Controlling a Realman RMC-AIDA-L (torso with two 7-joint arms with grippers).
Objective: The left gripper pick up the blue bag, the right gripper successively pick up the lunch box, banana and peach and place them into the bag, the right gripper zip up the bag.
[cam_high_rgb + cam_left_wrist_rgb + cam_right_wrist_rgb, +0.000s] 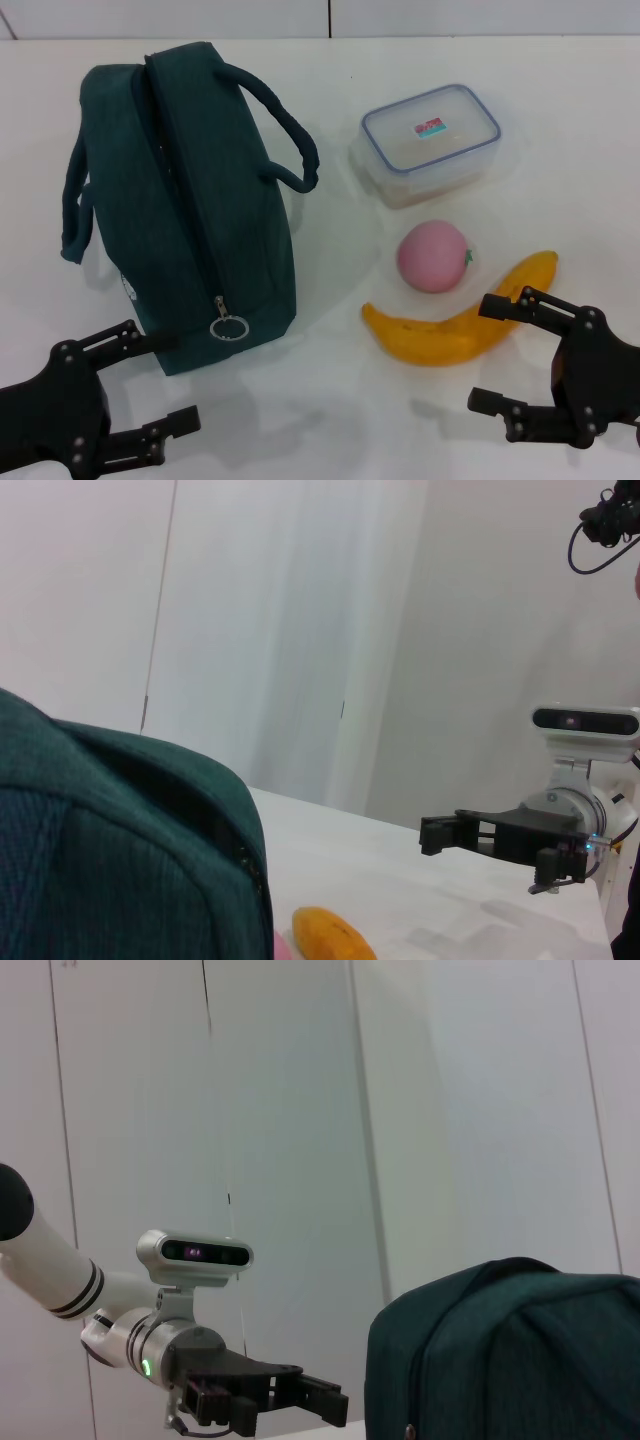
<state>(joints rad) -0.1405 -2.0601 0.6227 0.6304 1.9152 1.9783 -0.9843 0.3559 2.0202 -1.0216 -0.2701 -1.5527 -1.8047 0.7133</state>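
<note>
The blue bag lies unzipped on the table, its long side running away from the robot, zip ring at the near end. The left gripper sits just in front of it, nearer than the right gripper, both with fingers spread and holding nothing

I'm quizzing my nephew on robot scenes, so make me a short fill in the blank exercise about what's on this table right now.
1. The zip on the blue bag is ____.
2. The peach lies between the lunch box and the ____.
3. The lid of the lunch box is ____.
4. The left gripper and the right gripper each hold ____.

Missing words: open; banana; on; nothing
</note>
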